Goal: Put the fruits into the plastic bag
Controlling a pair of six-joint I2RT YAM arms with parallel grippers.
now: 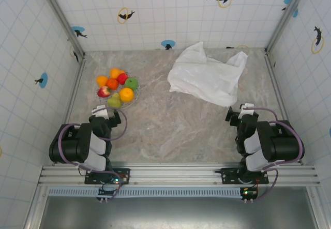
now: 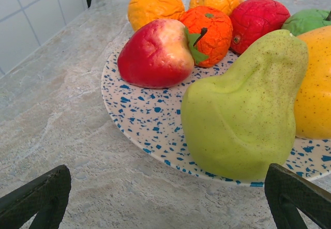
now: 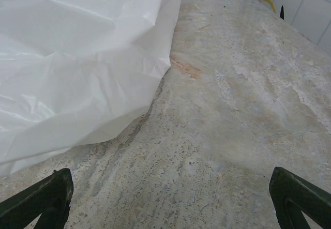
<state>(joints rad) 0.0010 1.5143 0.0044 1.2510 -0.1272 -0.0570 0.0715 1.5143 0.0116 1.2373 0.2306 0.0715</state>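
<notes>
Several fruits lie piled on a speckled plate (image 1: 135, 95) at the table's left. Up close in the left wrist view the plate (image 2: 139, 115) carries a yellow-green pear (image 2: 243, 110), a red apple (image 2: 155, 53), an orange (image 2: 209, 27), a red fruit (image 2: 258, 17) and a green apple (image 2: 310, 19). My left gripper (image 1: 107, 113) (image 2: 168, 195) stands open just short of the plate's near rim, nothing between its fingers. The white plastic bag (image 1: 209, 76) (image 3: 77, 58) lies crumpled at the back right. My right gripper (image 1: 239, 114) (image 3: 168, 200) is open over bare table, near the bag's front edge.
Tiled walls enclose the marble table (image 1: 170, 125) on three sides. A metal rail (image 1: 176, 174) runs along the near edge under both arm bases. Bare tabletop stretches between the plate and the bag.
</notes>
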